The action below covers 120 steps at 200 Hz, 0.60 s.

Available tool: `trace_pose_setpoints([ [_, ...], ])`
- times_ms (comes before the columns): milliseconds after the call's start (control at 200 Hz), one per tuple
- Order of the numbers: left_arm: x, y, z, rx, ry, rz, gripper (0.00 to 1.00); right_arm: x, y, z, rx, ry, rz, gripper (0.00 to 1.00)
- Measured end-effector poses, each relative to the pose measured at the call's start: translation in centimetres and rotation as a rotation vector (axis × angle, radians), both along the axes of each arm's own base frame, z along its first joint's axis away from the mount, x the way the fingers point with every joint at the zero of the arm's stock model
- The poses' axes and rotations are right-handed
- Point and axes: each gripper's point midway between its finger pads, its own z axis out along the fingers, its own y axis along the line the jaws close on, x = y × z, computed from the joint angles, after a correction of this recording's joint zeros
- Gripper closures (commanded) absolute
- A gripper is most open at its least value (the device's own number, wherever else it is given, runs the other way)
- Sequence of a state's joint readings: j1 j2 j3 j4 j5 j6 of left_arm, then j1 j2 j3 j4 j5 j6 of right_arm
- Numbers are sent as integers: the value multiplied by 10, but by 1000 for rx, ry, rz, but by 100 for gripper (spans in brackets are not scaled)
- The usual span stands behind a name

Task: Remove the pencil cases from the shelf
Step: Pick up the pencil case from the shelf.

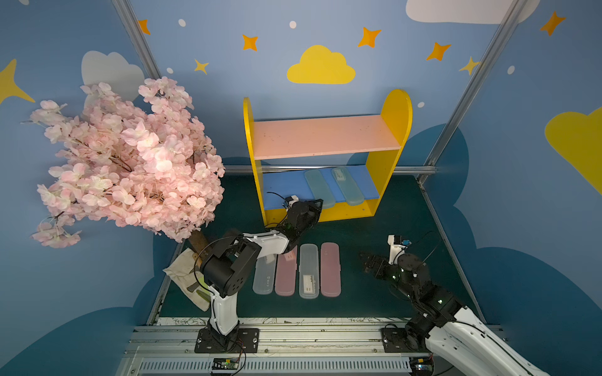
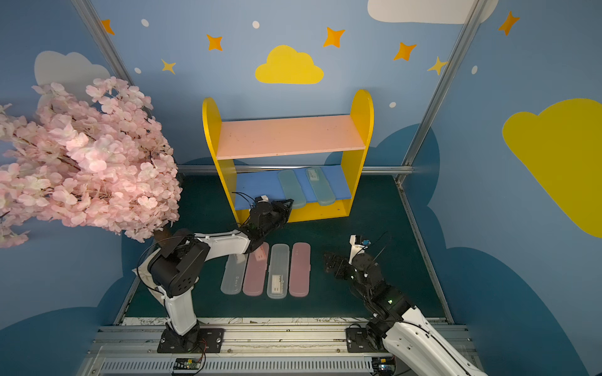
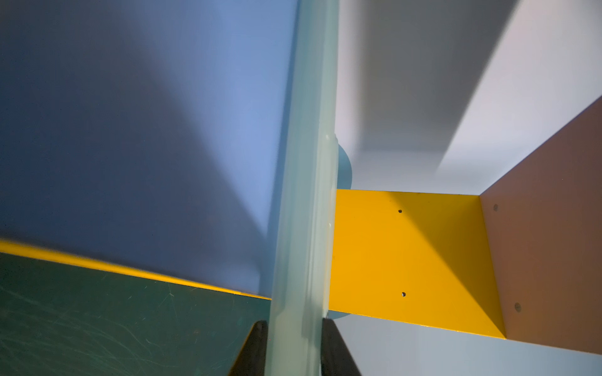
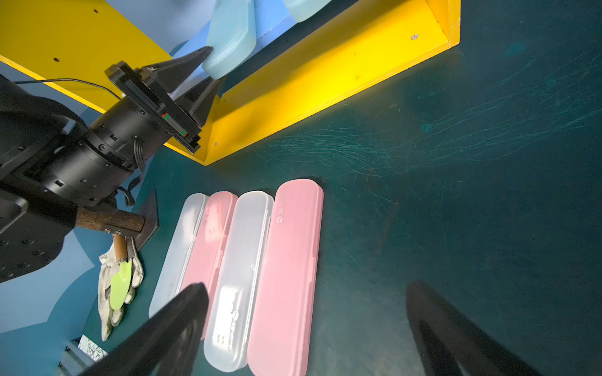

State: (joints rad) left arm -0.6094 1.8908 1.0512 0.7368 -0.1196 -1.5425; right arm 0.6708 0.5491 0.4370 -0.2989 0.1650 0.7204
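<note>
The shelf (image 1: 395, 110) stands at the back, with two pale teal pencil cases (image 1: 317, 185) (image 1: 347, 185) lying on its blue lower board (image 1: 286, 185). My left gripper (image 1: 321, 203) is shut on the near end of the left teal case (image 3: 303, 195), one black finger on each side of it; the right wrist view shows the same grip on that case (image 4: 228, 35). Two frosted clear cases (image 1: 264, 276) (image 1: 308, 271) and two pink cases (image 1: 286, 276) (image 1: 330, 270) lie side by side on the green mat. My right gripper (image 4: 306, 286) hovers open over the mat to their right, holding nothing.
A pink blossom tree (image 1: 130, 156) overhangs the left side, its trunk beside my left arm. A cream glove (image 4: 120, 286) with a green tool lies at the mat's front left corner. The shelf's pink upper board (image 1: 325, 136) is bare. A metal rail (image 1: 293, 338) runs along the front.
</note>
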Motion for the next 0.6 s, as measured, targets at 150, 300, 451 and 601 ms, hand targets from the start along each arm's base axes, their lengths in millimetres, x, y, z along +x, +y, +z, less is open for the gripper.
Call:
trace_pose_setpoints([
  [150,-1,-3,6,-12,-23,-18,91,-1,-1,-1,-3,5,0,1],
  [300,-4,-6,12,-9,-39,-47,96,-1,-1,-2,-7,6,1,1],
  [451,-24,-7,33,0,-75,-107,97,-2,-1,6,-7,1,6,1],
  [601,-62,-4,68,0,-148,-175,97,-3,3,22,23,-19,28,1],
])
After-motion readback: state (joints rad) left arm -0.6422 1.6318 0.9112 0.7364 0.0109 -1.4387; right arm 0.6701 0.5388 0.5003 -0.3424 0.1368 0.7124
